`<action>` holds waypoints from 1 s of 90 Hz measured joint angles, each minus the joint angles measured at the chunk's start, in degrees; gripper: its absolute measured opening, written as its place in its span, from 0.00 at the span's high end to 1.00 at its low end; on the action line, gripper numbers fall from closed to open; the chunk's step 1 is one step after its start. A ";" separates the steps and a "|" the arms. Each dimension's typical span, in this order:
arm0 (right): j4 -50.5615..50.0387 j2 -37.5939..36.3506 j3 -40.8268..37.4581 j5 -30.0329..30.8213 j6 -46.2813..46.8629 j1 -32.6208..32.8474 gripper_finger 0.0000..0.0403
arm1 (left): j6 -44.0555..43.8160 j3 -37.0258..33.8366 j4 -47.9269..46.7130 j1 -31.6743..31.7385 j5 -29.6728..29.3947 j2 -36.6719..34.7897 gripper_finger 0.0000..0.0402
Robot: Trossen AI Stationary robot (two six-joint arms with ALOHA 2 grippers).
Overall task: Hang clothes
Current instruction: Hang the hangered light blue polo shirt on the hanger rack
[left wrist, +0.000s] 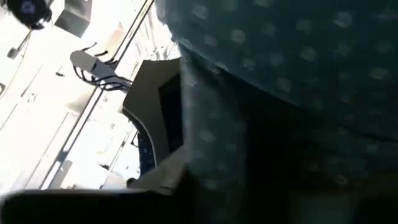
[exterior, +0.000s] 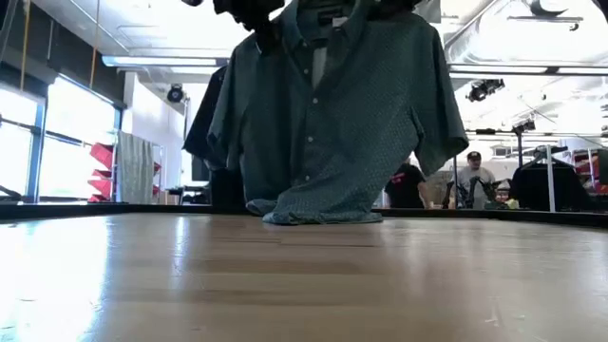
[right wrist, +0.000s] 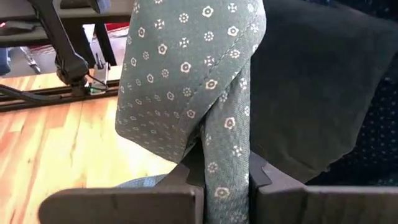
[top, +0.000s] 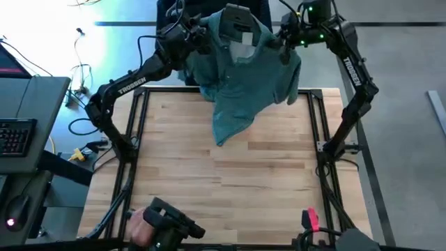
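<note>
A teal shirt [top: 244, 77] with a fine dotted print hangs spread out over the table's far edge. Its collar [top: 240, 31] is up and its hem [exterior: 313, 214] is bunched on the wood. My left gripper [top: 194, 36] is at one shoulder and my right gripper [right wrist: 227, 186] at the other; both are shut on the cloth. A black garment [right wrist: 323, 81] hangs right behind the shirt, and in the low view [exterior: 204, 123] it shows past the shirt's side. My left gripper is up at the shirt's shoulder [top: 203, 43], which stays raised there. Cloth covers the right half of its wrist view [left wrist: 280, 93] and hides the place of contact. My right gripper pinches a bunched fold of the shirt [right wrist: 225, 163] at the other shoulder between its two fingers, several layers together. The shirt hangs slack below it, with the hem on the table.
The wooden table [top: 230, 188] lies bare in front of the shirt. At its near edge are a person's hand on a dark device [top: 164, 223] and a red object [top: 311, 219]. A keyboard [top: 17, 136] sits off to the left. People [exterior: 472, 176] stand in the room behind.
</note>
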 joint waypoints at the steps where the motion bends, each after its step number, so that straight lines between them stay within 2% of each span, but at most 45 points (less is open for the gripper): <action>1: 0.29 0.00 0.00 0.45 0.14 0.03 0.97 | 0.09 0.02 0.14 0.09 0.10 -0.02 0.87; 10: 2.64 0.00 0.02 7.29 2.06 0.26 0.90 | 0.35 -0.08 2.46 1.60 0.16 0.11 0.87; 26: 4.89 0.30 0.10 28.04 6.83 0.45 0.70 | 2.17 -0.09 8.93 7.13 4.46 1.27 0.87; 31: 5.29 0.37 0.09 32.51 7.83 0.17 0.65 | 2.71 1.52 10.43 9.15 5.85 2.59 0.87; 36: 3.92 0.10 0.11 38.20 9.23 -0.15 0.59 | 4.54 3.91 11.55 11.03 4.42 4.29 0.87; 44: 2.01 -0.02 0.20 43.18 10.82 -0.82 0.52 | 5.61 9.50 14.26 13.96 2.81 7.79 0.87; 58: -3.09 -0.23 0.04 45.85 11.27 -0.64 0.47 | 4.66 20.59 14.72 16.37 5.27 13.48 0.87; 84: -7.83 -0.66 0.00 46.20 12.57 -0.73 0.49 | 5.77 40.99 15.06 18.96 12.79 22.57 0.87; 90: -8.00 -0.68 0.00 46.31 12.78 -0.84 0.49 | 5.56 40.08 20.11 19.33 15.53 22.74 0.87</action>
